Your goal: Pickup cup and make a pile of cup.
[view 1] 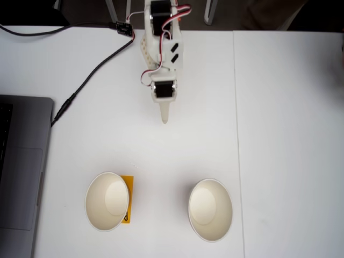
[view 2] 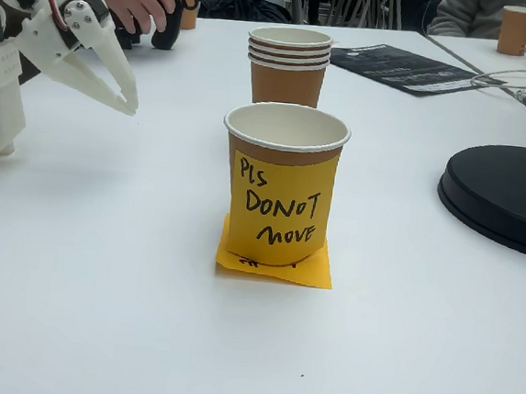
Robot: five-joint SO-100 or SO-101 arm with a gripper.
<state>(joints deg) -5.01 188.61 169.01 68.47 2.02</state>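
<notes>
Fixed views give us the white plastic hand (view 2: 124, 102), fingers close together around nothing, hovering over the white desk (view 1: 279, 134). Ahead of its tip, to either side, stand two orange-brown paper cups: one cup (view 1: 107, 201) on a yellow sticky note (view 2: 275, 264), the other cup (view 1: 210, 209) apart.

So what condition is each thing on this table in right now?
gripper: shut, holding nothing, hanging above the table.
cup with the yellow note: upright, empty, standing on a yellow sticky note, untouched.
stack of cups: upright, several nested, top one empty.
laptop: open, lying flat at the table's edge.
</notes>
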